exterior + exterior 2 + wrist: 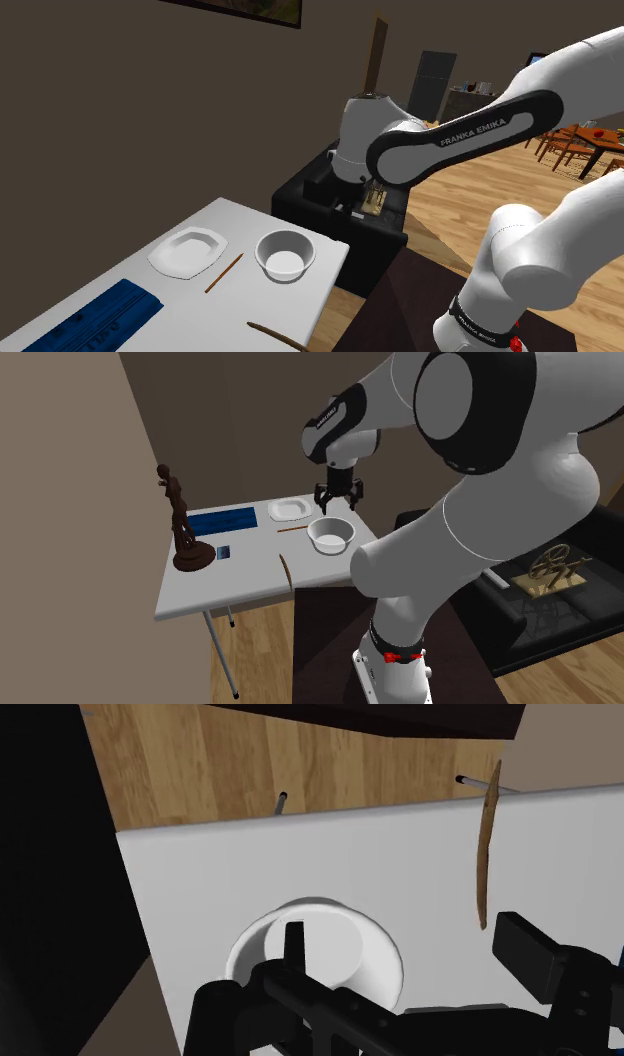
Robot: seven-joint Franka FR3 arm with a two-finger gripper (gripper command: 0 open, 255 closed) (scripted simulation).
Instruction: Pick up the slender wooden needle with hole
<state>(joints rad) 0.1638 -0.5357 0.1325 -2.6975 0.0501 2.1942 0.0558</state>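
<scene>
Our gripper point(405, 939) hangs open, its two black fingers point(292, 944) standing well apart with nothing between them. In the wrist view it is right over a white bowl point(345, 939) on the white table point(250, 854).

The needle point(483, 854) lies flat on the table, apart from the bowl and from the gripper. It is a brown, slightly curved sliver that narrows to a point toward the gripper, and its other end pokes out over the table's edge. We cannot make out a hole in it. In the shoulder view it is at the table's near edge, below the bowl.

A thinner, straighter brown stick point(224, 272) lies between the bowl and a white plate point(188, 252). Farther along the table are a blue slab point(100, 315), a small blue card point(224, 552) and a dark figurine point(183, 522) standing upright.

On the arm point(560, 60), the dark link reads "FRANKA EMIKA" in white capitals. The band near the arm's base also has lettering, but it is too small for us to read.
</scene>
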